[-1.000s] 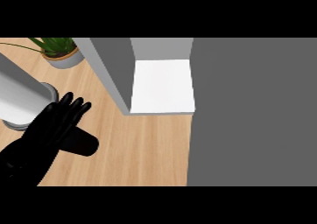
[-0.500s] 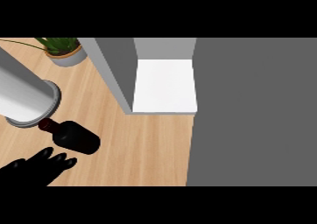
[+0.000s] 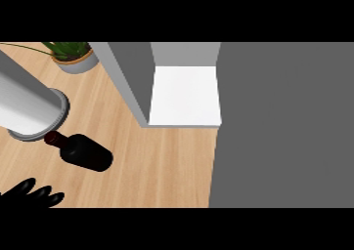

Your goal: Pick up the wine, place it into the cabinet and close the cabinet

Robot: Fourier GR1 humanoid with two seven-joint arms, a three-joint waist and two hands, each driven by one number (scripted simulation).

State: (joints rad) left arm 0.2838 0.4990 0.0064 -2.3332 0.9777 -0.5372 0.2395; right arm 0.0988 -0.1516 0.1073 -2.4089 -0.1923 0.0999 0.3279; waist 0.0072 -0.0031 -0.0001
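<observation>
Wooden counter (image 3: 158, 166) seen from above. One cabinet (image 3: 186, 95) stands at upper centre, its door (image 3: 125, 80) swung open and its white shelf bare. One white pillar (image 3: 21, 100) crosses the left side, ending just above the bottle's neck. One potted plant (image 3: 73, 54) sits at the upper left. One dark wine bottle (image 3: 82, 150) stands on the counter left of the cabinet, free of any hand. One black hand (image 3: 32, 194) shows at the lower left edge, below and left of the bottle and apart from it; compared with half a second ago it has dropped lower, only fingertips visible, relaxed and holding nothing.
</observation>
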